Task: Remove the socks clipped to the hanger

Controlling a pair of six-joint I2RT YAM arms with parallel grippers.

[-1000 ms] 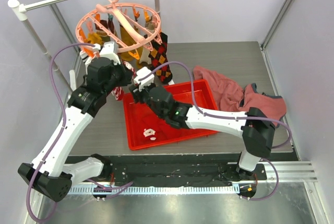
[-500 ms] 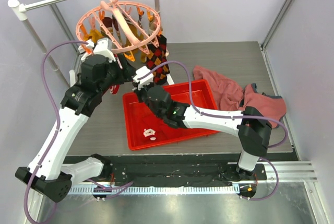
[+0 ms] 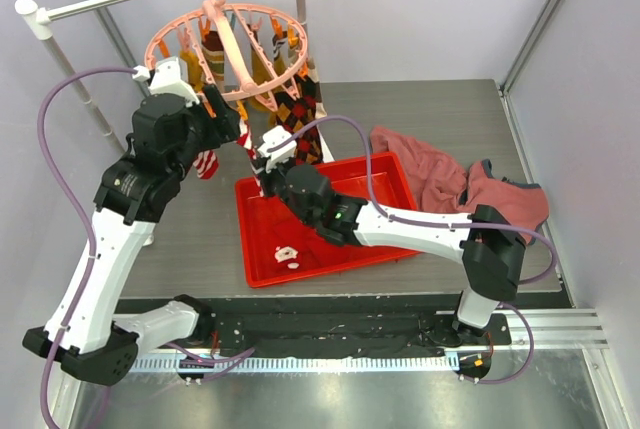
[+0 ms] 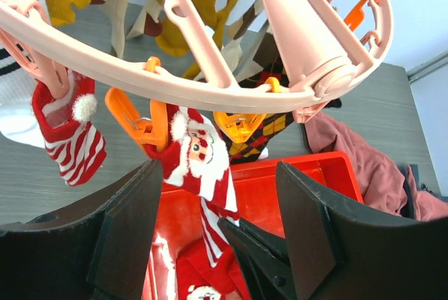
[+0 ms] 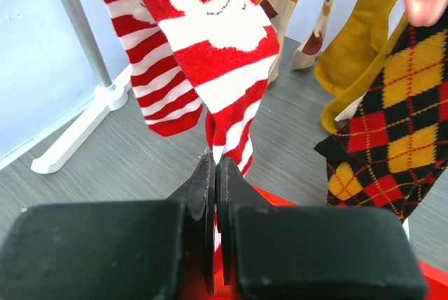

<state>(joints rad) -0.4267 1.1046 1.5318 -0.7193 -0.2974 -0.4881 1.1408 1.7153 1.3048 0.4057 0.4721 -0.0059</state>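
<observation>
My right gripper (image 5: 215, 168) is clamped on the toe of the Santa sock (image 5: 210, 41). The sock hangs from an orange peg (image 4: 140, 124) on the hanger (image 4: 210, 87), above the table's (image 3: 200, 239) far-left corner. My left gripper (image 4: 220, 205) gapes wide just under the ring, either side of that sock.

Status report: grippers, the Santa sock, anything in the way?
Left gripper open below hanger. Right gripper shut on Santa sock, clipped to orange peg. Argyle sock close by.
</observation>
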